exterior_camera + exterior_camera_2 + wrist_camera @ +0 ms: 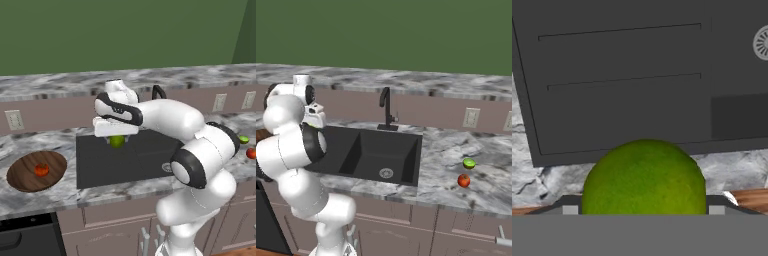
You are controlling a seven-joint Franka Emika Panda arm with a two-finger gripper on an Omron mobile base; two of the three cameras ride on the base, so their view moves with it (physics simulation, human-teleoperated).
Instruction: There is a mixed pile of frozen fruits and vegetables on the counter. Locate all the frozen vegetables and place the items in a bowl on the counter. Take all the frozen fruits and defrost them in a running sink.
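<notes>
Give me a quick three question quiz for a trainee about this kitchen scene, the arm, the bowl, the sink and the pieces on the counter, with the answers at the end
1. True or false: the gripper holds the green ball over the sink.
2. What already lies in the wooden bowl? A) the red-orange tomato-like lump B) a small red ball C) nothing
3. Fill in: the small red ball and the flattish green piece rest on the counter to the ____ of the sink in the right base view.

Key: 1 true. 2 A. 3 right.
</notes>
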